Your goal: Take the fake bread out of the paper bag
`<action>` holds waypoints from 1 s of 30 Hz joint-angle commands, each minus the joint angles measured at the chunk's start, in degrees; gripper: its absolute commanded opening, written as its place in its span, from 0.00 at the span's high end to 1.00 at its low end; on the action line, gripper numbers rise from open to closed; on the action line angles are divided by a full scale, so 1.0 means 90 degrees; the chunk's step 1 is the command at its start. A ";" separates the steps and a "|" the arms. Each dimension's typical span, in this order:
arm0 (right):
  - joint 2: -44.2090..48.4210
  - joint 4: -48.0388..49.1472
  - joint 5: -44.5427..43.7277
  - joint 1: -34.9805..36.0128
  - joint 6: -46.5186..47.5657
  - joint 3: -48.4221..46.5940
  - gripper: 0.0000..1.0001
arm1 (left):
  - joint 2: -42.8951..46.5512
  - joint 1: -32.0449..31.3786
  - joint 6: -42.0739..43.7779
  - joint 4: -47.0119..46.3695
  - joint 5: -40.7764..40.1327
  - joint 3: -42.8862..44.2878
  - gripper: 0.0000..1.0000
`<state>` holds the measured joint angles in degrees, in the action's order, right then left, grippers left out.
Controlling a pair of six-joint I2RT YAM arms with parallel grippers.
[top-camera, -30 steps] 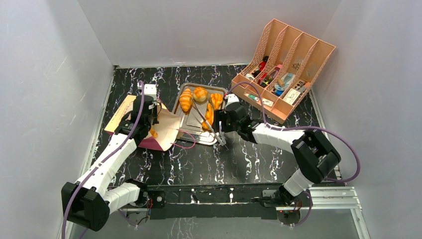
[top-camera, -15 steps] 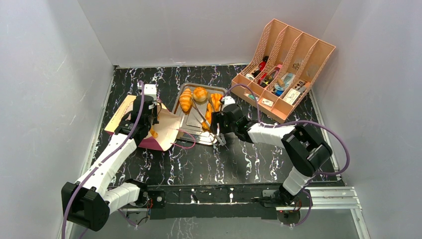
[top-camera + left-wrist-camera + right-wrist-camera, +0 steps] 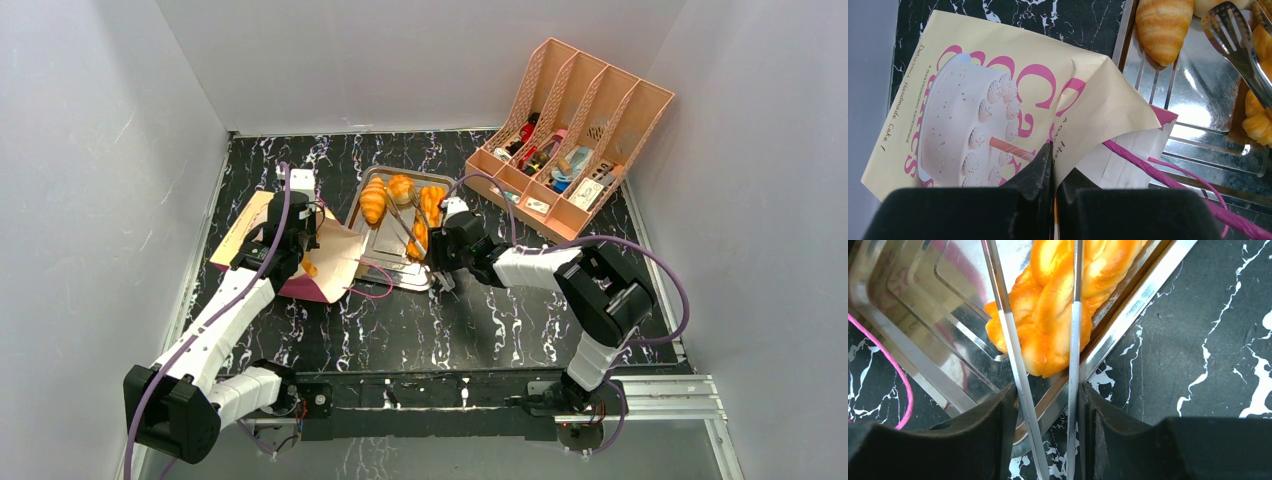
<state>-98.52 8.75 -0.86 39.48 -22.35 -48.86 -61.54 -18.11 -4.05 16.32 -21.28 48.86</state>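
On the left of the desk [image 3: 450,320] the paper bag [image 3: 973,100] lies flat, and the left gripper [image 3: 1052,150] has its jaws pressed together on a folded flap at the bag's mouth. Just beside the bag, the fake bread [image 3: 421,225] lies in a steel tray [image 3: 380,245]: a croissant [image 3: 1163,25], a roll [image 3: 402,187] and a braided loaf [image 3: 1058,315]. The right gripper [image 3: 1045,390] pinches metal tongs [image 3: 1013,350] between its jaws, their arms straddling the loaf, and a peach file rack [image 3: 590,110] stands at the far right.
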 commanded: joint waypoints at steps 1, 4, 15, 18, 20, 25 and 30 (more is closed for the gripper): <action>0.0127 0.0579 0.0067 0.0023 0.0055 0.0142 0.63 | -0.0004 0.0020 0.0011 0.0028 0.0060 0.0100 1.00; 0.0390 0.0699 0.0058 0.0053 -0.0003 0.0325 0.64 | 0.0018 0.0020 0.0011 0.0048 0.0045 0.0119 1.00; 0.1326 0.0525 -0.0050 0.0212 -0.0084 0.0507 0.65 | 0.0104 0.0018 0.0013 0.0187 0.0009 0.0215 1.00; 0.1581 0.0452 -0.0117 0.0265 -0.0086 0.0516 0.67 | 0.0114 0.0015 0.0070 0.0208 0.0028 0.0247 1.00; 0.1751 0.0412 -0.0160 0.0320 -0.0086 0.0535 0.68 | 0.0109 0.0019 0.0115 0.0216 0.0048 0.0257 1.00; 0.2166 0.0205 -0.0293 0.0475 -0.0095 0.0616 0.70 | 0.0123 0.0015 0.0201 0.0247 0.0056 0.0255 1.00; 0.2864 -0.0107 -0.0573 0.0827 -0.0176 0.0844 0.71 | 0.0192 0.0019 0.0364 0.0248 0.0082 0.0201 1.00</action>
<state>-78.63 7.20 -3.20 44.34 -22.98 -42.04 -61.56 -18.11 -2.31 17.02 -20.91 49.08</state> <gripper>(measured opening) 0.369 0.009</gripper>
